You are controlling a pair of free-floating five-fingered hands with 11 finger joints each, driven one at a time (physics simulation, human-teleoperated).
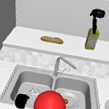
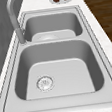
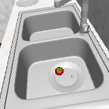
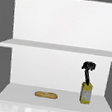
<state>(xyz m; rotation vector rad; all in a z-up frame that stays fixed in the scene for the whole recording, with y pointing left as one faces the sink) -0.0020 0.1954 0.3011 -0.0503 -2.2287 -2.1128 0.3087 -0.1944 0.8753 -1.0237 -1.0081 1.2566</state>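
While the left hand (image 1: 22, 101) hangs at the sink's (image 1: 11, 77) front rim, the right hand (image 1: 97, 13) meets the yellow bottle's (image 1: 91, 40) top on the shelf (image 1: 25, 38) behind the sink. I cannot tell either hand's grip. The bottle is probably light, slick and tippy, so it's best grasped round the body.

Matte black left hand (image 1: 22, 101); right hand (image 1: 97, 13) black too

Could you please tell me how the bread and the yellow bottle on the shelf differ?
The bread lies flat, long and brown; the yellow bottle stands upright. The right hand reaches down to the bottle's top; the bread lies well apart from it. Both rest on the lower shelf.
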